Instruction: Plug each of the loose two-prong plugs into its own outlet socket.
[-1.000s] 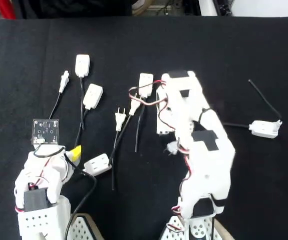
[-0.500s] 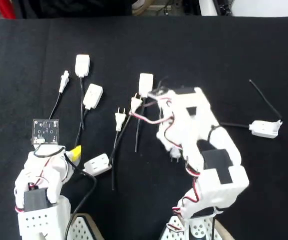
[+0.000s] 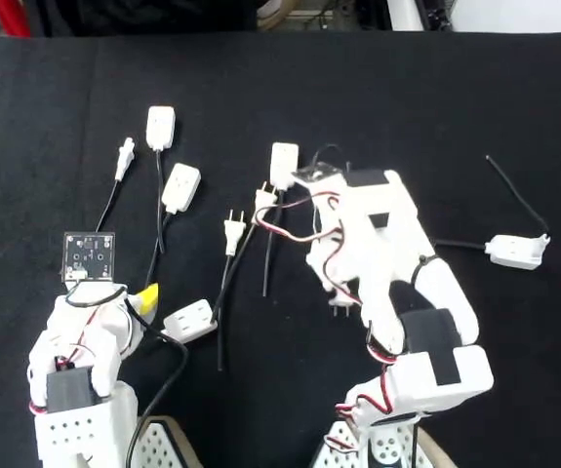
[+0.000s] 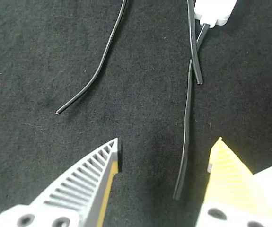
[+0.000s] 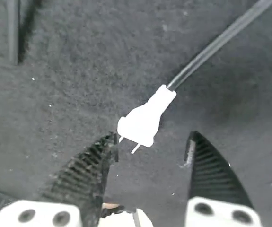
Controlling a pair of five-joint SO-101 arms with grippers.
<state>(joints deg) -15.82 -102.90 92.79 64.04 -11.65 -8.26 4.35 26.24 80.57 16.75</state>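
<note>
Right gripper (image 5: 152, 137): jaws part open, gripping nothing. A white plug (image 5: 143, 124) lies flat on the cloth between the two tips. Its prongs point back toward the gripper body and its black cord (image 5: 211, 49) runs away from it. The plug is close to one fingertip, contact unclear.

Left gripper (image 4: 168, 140): wide open and empty, parked at the near-left corner of the worktop (image 3: 456, 97). A loose cable end (image 4: 185, 156) lies on the cloth between its tips. The near socket (image 3: 190, 320) sits just to the right of it, close to the near edge.

High view: the right arm's front end is over the middle of the worktop, just beside the centre socket (image 3: 284, 164) and the centre plug (image 3: 263, 202). I can't tell from here whether that is the plug seen from the right wrist. A second plug (image 3: 232, 232) lies just left of the centre plug, prongs toward the far edge, not inserted.

Left half, toward the far edge: the far-left plug (image 3: 124, 158) lies loose near the far socket (image 3: 161, 127). The mid-left socket (image 3: 180, 187) is just nearer than that. The right socket (image 3: 514, 252) is near the right edge, with a plug already in it.
</note>
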